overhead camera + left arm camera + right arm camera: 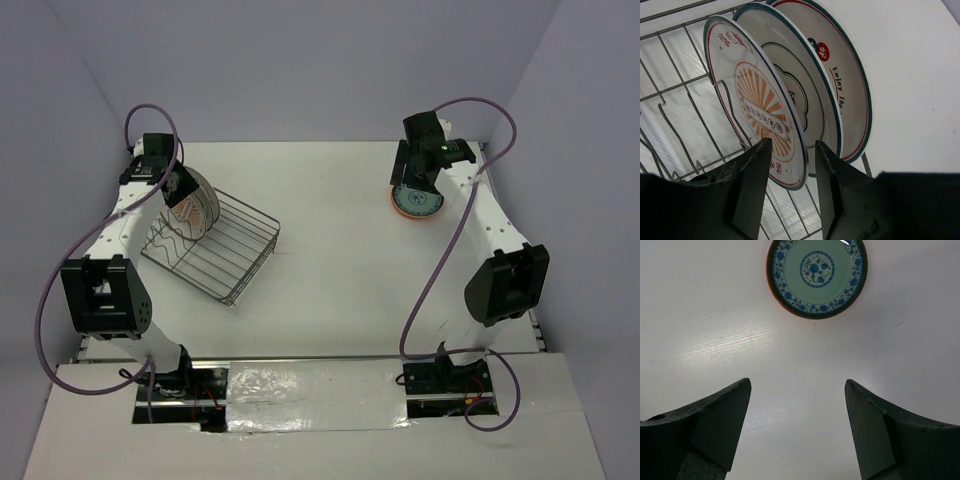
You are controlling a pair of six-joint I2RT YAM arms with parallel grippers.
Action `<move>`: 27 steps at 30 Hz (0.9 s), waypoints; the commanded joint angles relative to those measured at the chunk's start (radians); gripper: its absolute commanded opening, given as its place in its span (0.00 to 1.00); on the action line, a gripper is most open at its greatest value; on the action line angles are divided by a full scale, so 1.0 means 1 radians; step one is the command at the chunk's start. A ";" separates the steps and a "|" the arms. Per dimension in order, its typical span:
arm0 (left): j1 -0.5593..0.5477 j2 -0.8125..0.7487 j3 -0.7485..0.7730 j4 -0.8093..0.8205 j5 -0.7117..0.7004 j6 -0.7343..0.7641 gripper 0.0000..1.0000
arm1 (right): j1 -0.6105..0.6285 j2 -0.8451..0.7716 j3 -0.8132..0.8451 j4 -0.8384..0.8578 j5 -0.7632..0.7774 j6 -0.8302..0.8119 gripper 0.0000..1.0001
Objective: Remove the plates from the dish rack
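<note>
A white surface (330,300) ringed by pale walls carries a dark wire dish rack (235,255) at left of the overhead frame. Three plates stand upright in it. The left hand (793,145) is half closed astride the lower rim of the front sunburst plate (760,105); whether it pinches cannot be told. At upper right, the orange-rimmed blue-floral plate (816,275) lies flat, the right hand (797,383) hovering near it, spread wide and empty.
</note>
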 commanded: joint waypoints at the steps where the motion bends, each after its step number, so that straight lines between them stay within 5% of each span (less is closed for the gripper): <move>1: 0.018 0.010 -0.032 0.111 0.034 0.003 0.52 | 0.010 -0.043 0.042 -0.033 0.033 -0.034 0.83; 9: 0.027 -0.022 -0.057 0.129 0.068 0.020 0.09 | 0.034 -0.033 0.157 -0.099 0.081 -0.057 0.82; 16: 0.023 -0.099 0.050 0.085 0.104 0.094 0.04 | 0.041 -0.022 0.260 -0.167 0.136 -0.084 0.82; 21: -0.005 -0.102 0.265 -0.072 0.090 0.143 0.00 | 0.038 -0.013 0.330 -0.204 0.115 -0.091 0.82; 24: -0.080 -0.111 0.377 -0.074 0.088 0.219 0.00 | 0.022 -0.004 0.396 -0.221 -0.020 -0.075 0.87; 26: -0.149 -0.119 0.425 -0.023 0.129 0.395 0.00 | -0.021 -0.010 0.419 -0.180 -0.301 -0.060 0.89; 27: -0.252 -0.102 0.445 0.000 0.145 0.571 0.00 | -0.039 -0.011 0.432 -0.167 -0.383 -0.014 0.99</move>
